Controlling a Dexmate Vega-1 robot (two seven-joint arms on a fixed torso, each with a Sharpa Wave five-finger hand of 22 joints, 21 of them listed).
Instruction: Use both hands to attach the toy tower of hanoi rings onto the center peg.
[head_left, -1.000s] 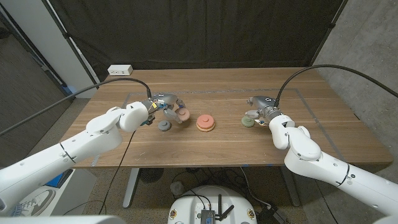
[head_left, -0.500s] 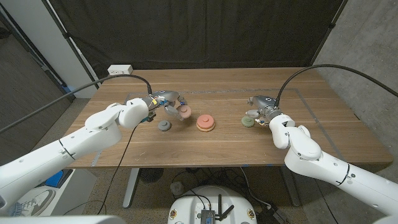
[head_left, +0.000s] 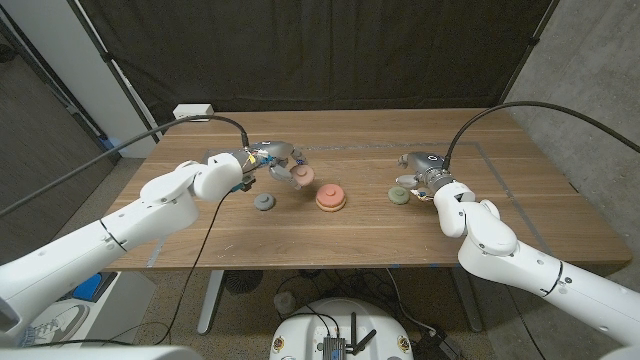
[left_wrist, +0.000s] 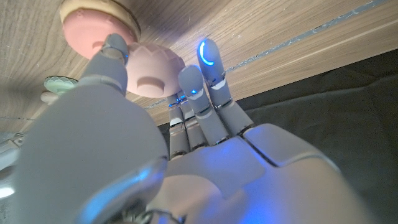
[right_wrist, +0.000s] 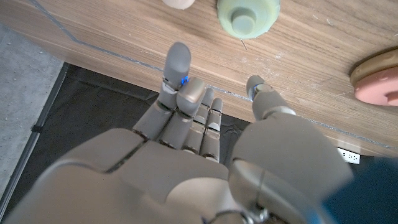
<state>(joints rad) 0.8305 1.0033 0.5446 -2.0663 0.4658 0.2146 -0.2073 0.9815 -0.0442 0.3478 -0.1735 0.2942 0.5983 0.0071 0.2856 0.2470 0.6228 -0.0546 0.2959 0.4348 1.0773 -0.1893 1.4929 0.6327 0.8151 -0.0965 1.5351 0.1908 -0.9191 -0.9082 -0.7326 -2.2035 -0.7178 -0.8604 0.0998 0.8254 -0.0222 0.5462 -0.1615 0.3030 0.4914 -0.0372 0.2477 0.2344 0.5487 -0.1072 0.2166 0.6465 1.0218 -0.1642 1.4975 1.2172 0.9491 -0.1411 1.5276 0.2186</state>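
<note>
My left hand (head_left: 272, 162) holds a pink ring (head_left: 303, 177) above the table, just left of the center peg stack (head_left: 331, 198), a tan base with a pink ring on it. In the left wrist view the pink ring (left_wrist: 152, 74) is pinched between thumb and fingers, close to the stack (left_wrist: 99, 25). A grey ring (head_left: 263, 202) lies on the table below the left hand. A green ring (head_left: 399, 195) lies right of the stack. My right hand (head_left: 422, 175) hovers just behind and right of it; its fingers (right_wrist: 179, 65) are apart with nothing in them, short of the green ring (right_wrist: 247, 14).
A white power strip (head_left: 194, 112) sits at the table's back left corner. A dark curtain hangs behind the wooden table (head_left: 520, 210). A pale piece (right_wrist: 177, 2) shows beside the green ring in the right wrist view.
My left hand has carried the pink ring to the right, closer to the center stack. The right hand and the rings on the table have stayed put.
</note>
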